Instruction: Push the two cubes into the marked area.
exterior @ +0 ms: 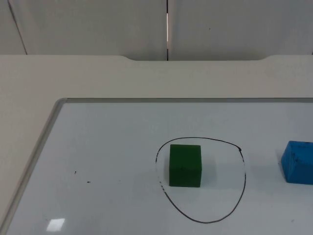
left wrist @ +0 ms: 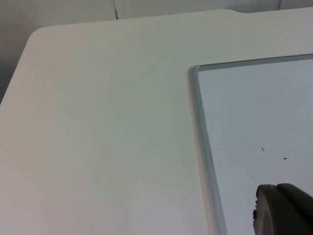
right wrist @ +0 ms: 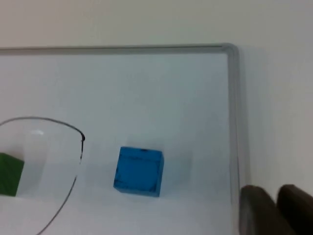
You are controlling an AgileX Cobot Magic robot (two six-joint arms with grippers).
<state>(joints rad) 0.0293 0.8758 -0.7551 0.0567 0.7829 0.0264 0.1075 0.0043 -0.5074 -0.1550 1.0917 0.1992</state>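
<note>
Top view: green cube (exterior: 185, 165) in ring (exterior: 243, 183)

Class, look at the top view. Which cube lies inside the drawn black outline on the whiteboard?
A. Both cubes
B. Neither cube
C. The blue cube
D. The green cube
D: the green cube sits within the black outline, while the blue cube rests outside it, to its right.

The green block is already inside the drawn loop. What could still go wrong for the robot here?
Pushing the blue cube towards the circle could make it turn or slide past the line. It could also bump the green cube, which sits near the loop's far side, and nudge it out. The whiteboard looks slick, so overshoot seems likely.
</note>
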